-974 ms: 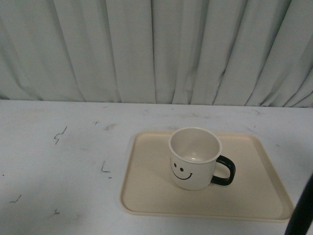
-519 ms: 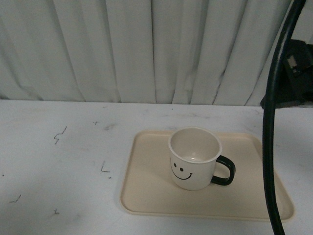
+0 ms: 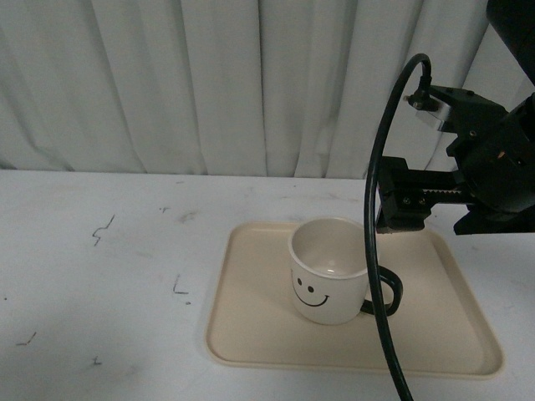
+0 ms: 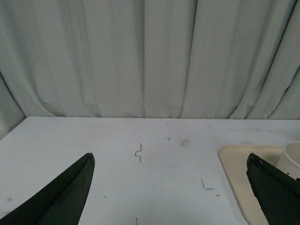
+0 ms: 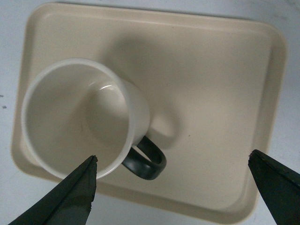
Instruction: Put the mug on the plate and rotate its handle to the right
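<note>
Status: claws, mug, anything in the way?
Left claw open, empty. Right claw open, right of mug. Mug upright on plate, handle right. No obstruction seen.

Mug point(image 3: 330, 276): cream-white, black smiley face, glossy black handle point(image 3: 394, 292). Plate point(image 3: 259, 322): plain beige. Table point(image 3: 100, 284): white, dark scuffs. Curtain point(image 3: 209, 83): pale grey.

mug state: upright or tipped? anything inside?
Upright, empty. The mug stands base-down on the plate, rim up; the right wrist view shows a bare interior.

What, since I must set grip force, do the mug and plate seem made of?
Mug: likely glazed ceramic or enamel; glossy cream inside catches a highlight. Plate: probably matte plastic; dull, even beige, moulded rounded rim.
</note>
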